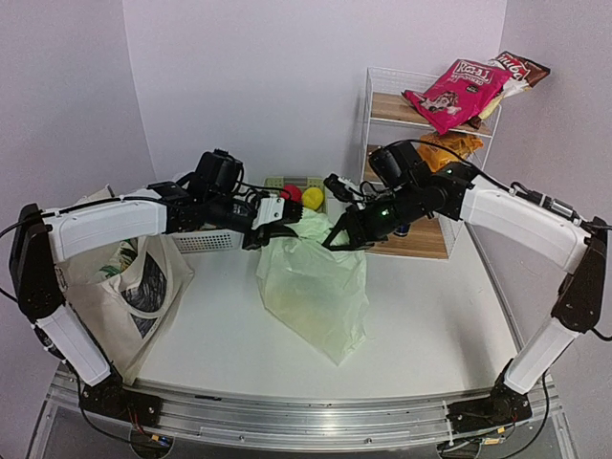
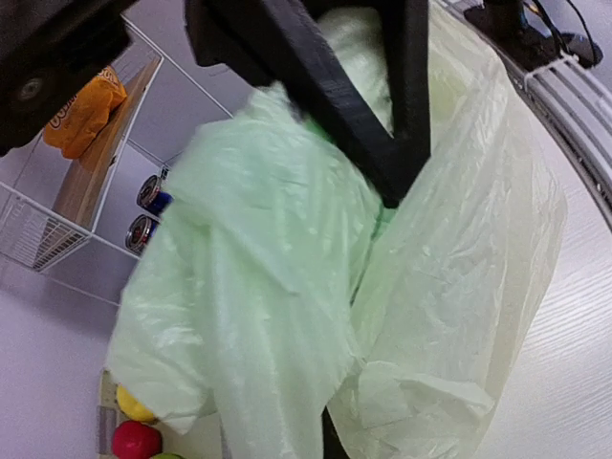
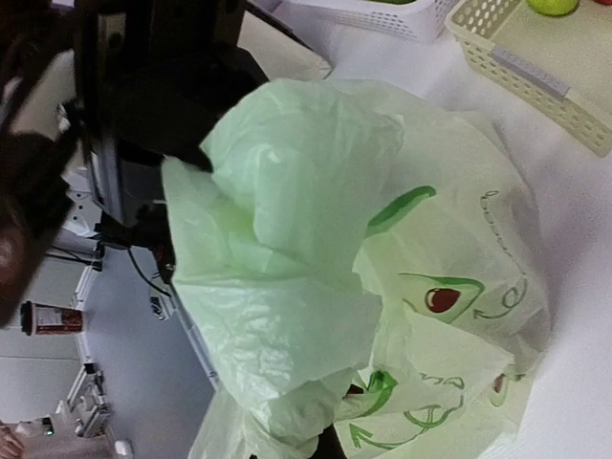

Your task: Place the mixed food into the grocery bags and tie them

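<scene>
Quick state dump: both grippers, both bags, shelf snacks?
plastic bag: on table, top pinched from both sides, no knot visible
left gripper: shut on plastic bag
right gripper: shut on plastic bag
canvas tote: slumped at table's left edge, no gripper on it
pink snack packet: lying on rack top shelf

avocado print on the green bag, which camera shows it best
Right wrist: the avocado print faces that camera, close and sharp. The top view shows the whole green bag but no readable print; the left wrist view shows only plain crumpled plastic.
</scene>
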Action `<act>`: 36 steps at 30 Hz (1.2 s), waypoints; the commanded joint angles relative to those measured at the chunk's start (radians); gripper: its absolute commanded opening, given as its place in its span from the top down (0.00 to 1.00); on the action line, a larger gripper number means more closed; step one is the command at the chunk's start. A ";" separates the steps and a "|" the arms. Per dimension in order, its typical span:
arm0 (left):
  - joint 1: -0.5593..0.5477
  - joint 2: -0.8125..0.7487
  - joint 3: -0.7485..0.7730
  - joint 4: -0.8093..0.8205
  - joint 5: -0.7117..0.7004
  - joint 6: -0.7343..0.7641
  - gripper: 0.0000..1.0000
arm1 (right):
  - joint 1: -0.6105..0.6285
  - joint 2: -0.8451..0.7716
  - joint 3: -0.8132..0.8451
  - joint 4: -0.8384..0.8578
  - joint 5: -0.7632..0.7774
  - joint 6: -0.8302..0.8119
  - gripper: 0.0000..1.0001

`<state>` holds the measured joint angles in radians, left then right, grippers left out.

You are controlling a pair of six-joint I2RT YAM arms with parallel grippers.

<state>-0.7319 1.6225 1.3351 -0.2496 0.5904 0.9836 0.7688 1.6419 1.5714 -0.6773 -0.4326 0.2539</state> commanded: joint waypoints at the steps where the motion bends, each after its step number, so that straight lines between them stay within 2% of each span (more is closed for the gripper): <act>1: -0.010 -0.041 -0.029 0.055 -0.111 0.084 1.00 | -0.010 0.047 0.069 0.067 -0.225 0.164 1.00; 2: -0.010 -0.041 -0.025 0.057 -0.124 0.066 0.94 | -0.009 0.040 0.054 0.100 -0.237 0.191 1.00; 5: -0.007 -0.047 -0.009 0.061 -0.165 0.003 0.64 | -0.009 0.007 0.003 0.182 -0.245 0.253 1.00; 9: 0.027 -0.112 -0.004 0.069 -0.090 -0.102 0.32 | -0.009 -0.021 -0.049 0.224 -0.204 0.317 1.00; 13: 0.038 -0.184 0.001 0.074 0.020 -0.199 0.18 | -0.010 -0.028 -0.108 0.328 -0.150 0.405 1.00; 15: 0.037 -0.217 0.021 0.072 0.099 -0.278 0.20 | -0.006 -0.028 -0.132 0.370 -0.123 0.432 1.00; 19: 0.001 -0.262 0.006 0.051 0.187 -0.346 0.58 | -0.004 -0.035 -0.175 0.451 -0.113 0.467 1.00; 21: -0.036 -0.274 -0.035 0.015 0.177 -0.294 0.69 | -0.004 -0.037 -0.185 0.478 -0.119 0.480 1.00; 25: -0.059 -0.251 -0.123 0.024 0.091 -0.256 0.72 | -0.004 -0.043 -0.188 0.486 -0.132 0.481 1.00; 28: -0.063 -0.179 -0.124 0.046 0.029 -0.254 0.68 | -0.004 -0.049 -0.191 0.508 -0.160 0.471 1.00; 32: -0.063 -0.114 -0.116 0.161 -0.058 -0.304 0.64 | -0.003 -0.056 -0.196 0.534 -0.203 0.462 1.00; 36: -0.063 -0.097 -0.135 0.227 -0.134 -0.319 0.68 | -0.003 -0.069 -0.222 0.537 -0.204 0.452 1.00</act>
<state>-0.7975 1.5286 1.2118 -0.1480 0.5632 0.7041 0.7624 1.6242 1.3724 -0.1891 -0.5990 0.7151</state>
